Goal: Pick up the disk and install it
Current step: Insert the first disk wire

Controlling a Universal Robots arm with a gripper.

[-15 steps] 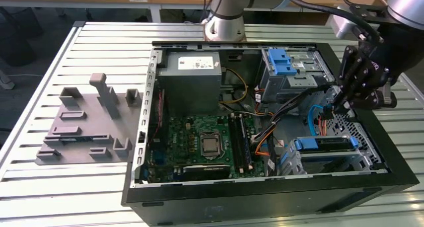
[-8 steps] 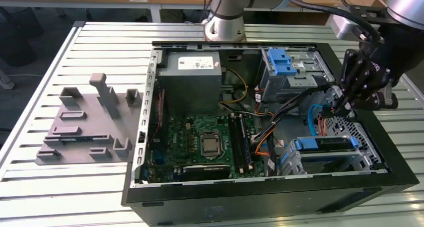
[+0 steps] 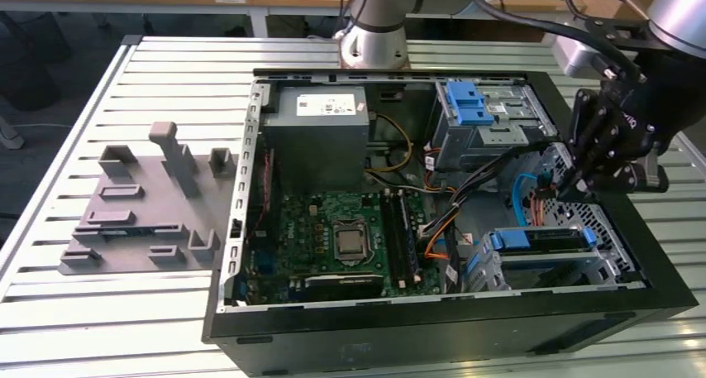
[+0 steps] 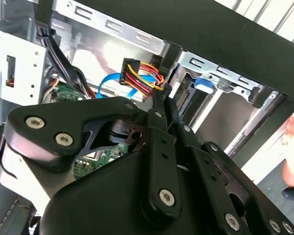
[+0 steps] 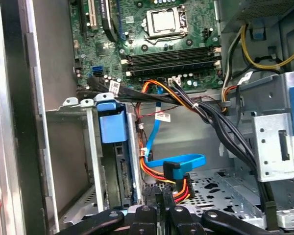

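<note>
Gripper down among the wires, disk sitting in its slot

The gripper [image 3: 568,179] is inside the computer case [image 3: 441,332], and its fingers [image 5: 154,203] are squeezed close together at the coloured wire plug [image 5: 180,188]. I cannot tell if they really hold it. The disk [image 3: 537,239] sits in the metal cage [image 3: 604,270], low on the exterior view's right, blue end showing. To do this well, I think it should go slow, stay straight, and not snag the wires.

The disk [image 3: 537,239], edged by its blue carrier frame, sits on edge in the metal drive cage [image 3: 601,270] inside the open case [image 3: 441,328].

In the first wrist view the disk [image 5: 111,128] stands upright between the cage's rails.
</note>
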